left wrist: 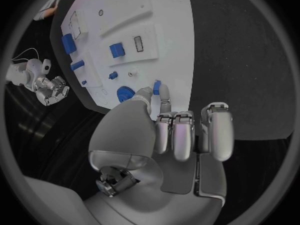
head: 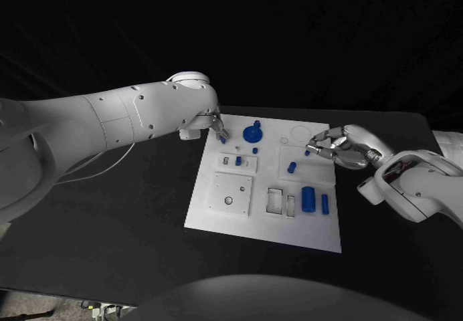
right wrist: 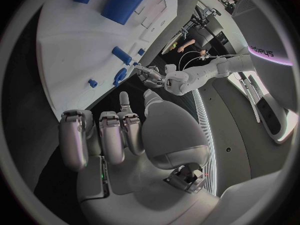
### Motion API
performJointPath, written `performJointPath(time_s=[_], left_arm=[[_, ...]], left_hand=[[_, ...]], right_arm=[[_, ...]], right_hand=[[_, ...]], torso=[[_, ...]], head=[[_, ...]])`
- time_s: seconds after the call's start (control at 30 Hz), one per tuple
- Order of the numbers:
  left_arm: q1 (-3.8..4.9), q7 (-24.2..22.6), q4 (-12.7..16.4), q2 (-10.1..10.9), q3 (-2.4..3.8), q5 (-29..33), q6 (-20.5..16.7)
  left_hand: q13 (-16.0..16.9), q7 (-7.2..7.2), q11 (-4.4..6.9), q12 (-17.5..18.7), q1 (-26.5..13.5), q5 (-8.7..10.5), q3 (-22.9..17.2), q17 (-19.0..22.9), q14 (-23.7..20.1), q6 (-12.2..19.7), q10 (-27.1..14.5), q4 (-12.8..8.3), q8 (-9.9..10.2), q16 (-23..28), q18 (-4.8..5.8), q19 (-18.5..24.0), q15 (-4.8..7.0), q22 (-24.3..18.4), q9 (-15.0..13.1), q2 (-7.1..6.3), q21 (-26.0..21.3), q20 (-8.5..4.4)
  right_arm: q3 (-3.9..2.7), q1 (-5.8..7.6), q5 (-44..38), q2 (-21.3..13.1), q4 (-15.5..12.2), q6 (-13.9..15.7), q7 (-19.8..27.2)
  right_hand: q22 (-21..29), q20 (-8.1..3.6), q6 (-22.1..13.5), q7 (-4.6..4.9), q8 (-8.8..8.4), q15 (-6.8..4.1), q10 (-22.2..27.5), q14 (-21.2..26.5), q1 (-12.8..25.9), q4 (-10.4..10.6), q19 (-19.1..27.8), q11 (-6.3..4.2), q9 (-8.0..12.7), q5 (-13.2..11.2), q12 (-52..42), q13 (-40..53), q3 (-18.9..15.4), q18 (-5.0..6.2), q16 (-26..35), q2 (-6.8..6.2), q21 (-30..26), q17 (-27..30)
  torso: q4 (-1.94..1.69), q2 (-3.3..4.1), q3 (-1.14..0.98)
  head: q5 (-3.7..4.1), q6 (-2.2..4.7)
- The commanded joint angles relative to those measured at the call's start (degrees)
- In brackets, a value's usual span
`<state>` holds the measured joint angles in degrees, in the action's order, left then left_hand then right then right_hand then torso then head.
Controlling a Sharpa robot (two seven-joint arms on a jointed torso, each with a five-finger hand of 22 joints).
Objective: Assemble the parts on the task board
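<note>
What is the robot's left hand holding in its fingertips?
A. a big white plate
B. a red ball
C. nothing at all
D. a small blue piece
D. In the left wrist view the left hand pinches a small blue piece between its fingertips, just over the edge of the white task board.

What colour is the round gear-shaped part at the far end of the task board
Blue. The gear-shaped part shows best in the head view, on the white task board.
</note>
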<state>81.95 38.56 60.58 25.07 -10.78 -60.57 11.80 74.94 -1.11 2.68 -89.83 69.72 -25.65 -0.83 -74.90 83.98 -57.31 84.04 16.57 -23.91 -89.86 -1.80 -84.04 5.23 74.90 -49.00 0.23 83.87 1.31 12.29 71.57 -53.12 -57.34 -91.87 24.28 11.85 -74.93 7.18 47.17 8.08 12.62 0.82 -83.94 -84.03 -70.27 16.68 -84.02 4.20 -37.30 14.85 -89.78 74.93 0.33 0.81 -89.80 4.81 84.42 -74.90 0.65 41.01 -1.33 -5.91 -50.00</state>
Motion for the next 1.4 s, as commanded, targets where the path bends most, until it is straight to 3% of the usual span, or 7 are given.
performJointPath(time_s=[0.03,0.73,0.83,0.87,0.9,1.03,1.4], left_arm=[[-0.01,-0.82,0.05,-0.19,0.03,0.62,0.49],[0.01,-0.07,2.24,1.40,0.04,-0.13,-0.78],[0.06,0.16,3.24,2.09,0.04,-0.41,-0.91],[0.09,0.29,3.64,2.35,0.05,-0.47,-0.96],[0.13,0.39,3.97,2.57,0.05,-0.51,-0.99],[0.45,0.97,5.84,3.78,0.06,-0.64,-1.28],[2.03,3.54,12.68,7.84,0.08,0.37,-1.83]], left_hand=[[15.06,0.07,0.01,-0.17,0.69,-0.69,-0.47,-15.10,6.02,-0.50,5.96,-0.08,0.29,-0.14,0.21,-2.56,-0.05,13.01,0.05,0.08,-0.35,0.05],[15.06,0.83,0.69,-0.17,7.38,-7.78,-4.25,-15.10,6.02,-1.52,5.96,-1.57,-0.10,-0.14,0.19,-2.51,0.55,12.98,-0.65,-1.77,-0.38,-0.51],[15.06,0.77,0.74,-0.17,11.62,6.10,-12.20,-15.10,6.02,-0.98,5.96,-1.70,0.43,-0.14,0.20,-2.45,0.79,12.97,-0.59,-2.57,-0.40,-0.86],[15.06,0.57,0.33,-0.17,11.74,8.61,-17.75,-15.10,6.02,-1.20,5.96,-0.72,0.45,-0.14,0.20,-2.46,0.59,12.97,-0.63,-4.68,-0.37,-0.78],[15.06,0.32,0.35,-0.17,11.01,8.62,-23.33,-15.10,6.02,-1.34,5.96,-0.21,0.16,-0.14,0.22,-2.48,0.31,12.98,-1.02,-7.71,-0.35,-0.46],[15.06,0.34,0.41,-0.17,10.05,8.37,-29.80,-15.10,6.02,-2.10,5.96,-1.59,-0.83,-0.14,0.21,-2.51,0.44,12.98,-1.96,-9.54,-0.32,-0.36],[15.06,0.16,0.39,-0.17,8.31,8.68,-34.11,-15.10,6.02,-2.27,5.96,-3.55,-1.24,-0.14,0.17,-2.45,0.39,12.94,-2.54,-10.54,-0.45,-0.41]], right_arm=[[0.01,-0.04,-0.19,0.02,-0.08,-0.66,0.44],[0.01,-0.04,-0.18,-0.10,-0.07,-0.34,0.59],[0.01,-0.04,-0.18,-0.15,-0.09,-0.27,0.62],[0.01,-0.04,-0.18,-0.17,-0.09,-0.25,0.62],[0.01,-0.04,-0.18,-0.19,-0.09,-0.24,0.62],[0.01,-0.04,-0.18,-0.25,-0.08,-0.22,0.60],[0.01,-0.04,-0.18,-0.18,0.08,-0.27,0.50]], right_hand=[[-12.83,-0.09,0.17,-0.17,0.13,-0.10,-6.06,-5.97,0.06,-0.30,-1.35,-0.18,0.10,0.14,-0.22,15.07,0.00,0.90,-0.20,0.20,0.06,-15.10],[-12.81,-0.10,0.20,-0.18,0.15,-0.11,-6.06,-5.97,-0.03,-0.30,-1.31,-0.19,0.13,0.33,-0.22,15.07,0.05,0.92,-0.20,0.27,0.01,-15.10],[-12.80,-0.10,0.20,-0.18,0.15,-0.11,-6.06,-5.97,-0.03,-0.29,-1.31,-0.19,0.13,0.34,-0.22,15.07,0.05,0.92,-0.20,0.28,0.00,-15.10],[-12.80,-0.10,0.20,-0.18,0.15,-0.11,-6.06,-5.97,-0.03,-0.29,-1.31,-0.19,0.13,0.34,-0.22,15.07,0.05,0.92,-0.20,0.28,0.00,-15.10],[-12.80,-0.10,0.20,-0.18,0.15,-0.11,-6.06,-5.97,-0.03,-0.29,-1.31,-0.19,0.13,0.34,-0.22,15.07,0.05,0.92,-0.20,0.28,0.00,-15.10],[-12.81,-0.11,0.20,-0.18,0.15,-0.11,-6.06,-5.97,-0.01,-0.26,-1.32,-0.19,0.14,0.36,-0.22,15.07,0.05,0.91,-0.20,0.31,0.01,-15.10],[-12.81,-0.11,0.19,-0.17,0.15,-0.11,-6.06,-5.97,0.01,-0.23,-1.31,-0.19,0.15,0.37,-0.22,15.07,0.06,0.92,-0.20,0.34,0.00,-15.10]], torso=[[0.02,0.03,-0.01],[0.00,-0.05,-0.03],[0.03,-0.03,-0.02],[0.03,-0.04,-0.01],[0.02,-0.03,0.00],[0.01,-0.03,-0.01],[0.00,-0.11,-0.05]], head=[[-0.01,0.00],[-0.14,0.00],[-0.11,0.00],[-0.10,0.00],[0.01,0.00],[-0.02,0.00],[-0.13,0.00]])
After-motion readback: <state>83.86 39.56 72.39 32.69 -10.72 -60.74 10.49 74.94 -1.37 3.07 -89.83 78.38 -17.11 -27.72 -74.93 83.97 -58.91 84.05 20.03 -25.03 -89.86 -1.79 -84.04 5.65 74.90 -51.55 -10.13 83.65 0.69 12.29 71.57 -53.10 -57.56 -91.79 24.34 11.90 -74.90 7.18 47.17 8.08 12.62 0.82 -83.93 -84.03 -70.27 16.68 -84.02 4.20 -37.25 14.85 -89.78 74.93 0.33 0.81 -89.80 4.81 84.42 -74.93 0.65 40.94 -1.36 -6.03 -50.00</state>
